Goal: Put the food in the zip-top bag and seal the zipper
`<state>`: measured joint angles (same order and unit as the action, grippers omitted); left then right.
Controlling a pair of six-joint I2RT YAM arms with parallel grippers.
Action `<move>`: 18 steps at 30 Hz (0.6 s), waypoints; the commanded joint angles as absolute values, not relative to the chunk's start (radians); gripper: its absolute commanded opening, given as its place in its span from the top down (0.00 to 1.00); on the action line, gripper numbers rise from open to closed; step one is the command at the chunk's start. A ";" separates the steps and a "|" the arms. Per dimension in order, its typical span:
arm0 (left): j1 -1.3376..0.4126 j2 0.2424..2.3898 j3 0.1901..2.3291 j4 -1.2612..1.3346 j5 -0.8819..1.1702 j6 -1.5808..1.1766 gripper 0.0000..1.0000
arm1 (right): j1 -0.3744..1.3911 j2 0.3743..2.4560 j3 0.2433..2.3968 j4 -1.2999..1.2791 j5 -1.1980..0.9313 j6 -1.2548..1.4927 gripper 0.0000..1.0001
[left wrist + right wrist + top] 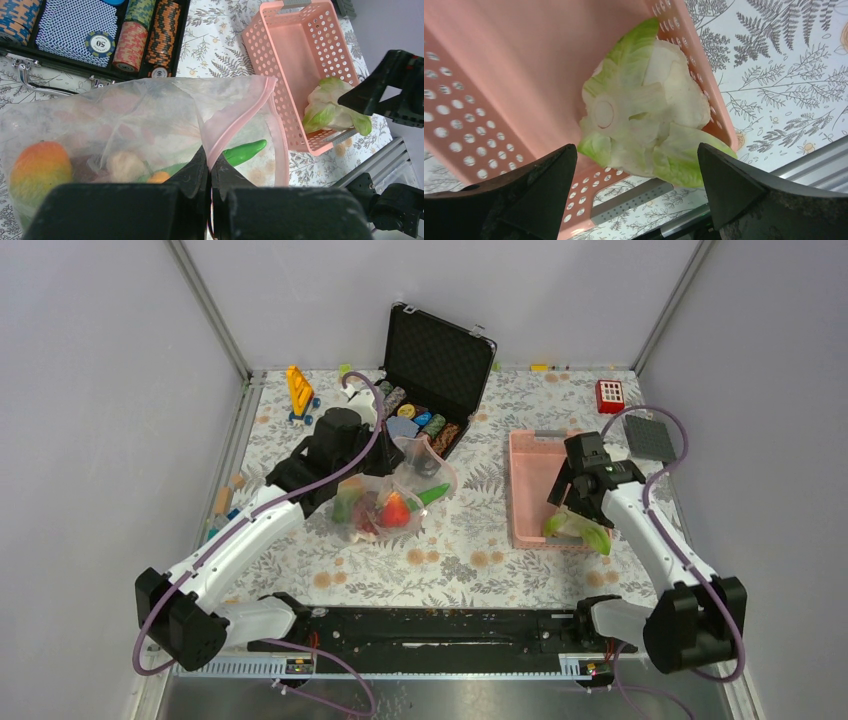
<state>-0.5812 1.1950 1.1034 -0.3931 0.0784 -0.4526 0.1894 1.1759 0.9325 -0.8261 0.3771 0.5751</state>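
Most food (395, 510) lies in the bag (125, 115) at the table's (480, 540) middle, zipper (240, 120) unsealed. The left gripper's (209, 165) fingers clamp the bag's mouth. The right gripper (635, 150), fingers apart, straddles the leafy piece (644, 120) in the basket's (499, 75) near corner, not yet bagged.

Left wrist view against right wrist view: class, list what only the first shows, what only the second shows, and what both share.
Only left wrist: the bag holding the mango and green vegetable, the left gripper shut on its zipper, and the chips.
Only right wrist: the round disc on the lettuce, and the fingers of the right gripper open on either side of it.
Both: the lettuce at one end of the basket, the floral cloth, and part of the right gripper.
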 commanded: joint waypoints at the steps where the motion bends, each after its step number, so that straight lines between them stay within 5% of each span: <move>1: -0.583 1.194 1.120 -0.328 0.098 -0.452 1.00 | 0.180 1.245 0.939 -0.860 0.415 0.593 0.02; 15: -0.582 1.195 1.117 -0.329 0.093 -0.451 1.00 | 0.178 1.467 0.965 -0.843 0.408 0.574 0.00; 18: -0.581 1.195 1.120 -0.330 0.095 -0.451 1.00 | 0.178 1.477 0.964 -0.827 0.401 0.572 0.17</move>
<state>-0.5812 1.2015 1.1034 -0.3904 0.0803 -0.4526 0.1841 1.4391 0.9665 -0.8562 0.4076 0.5671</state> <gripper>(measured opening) 0.006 0.931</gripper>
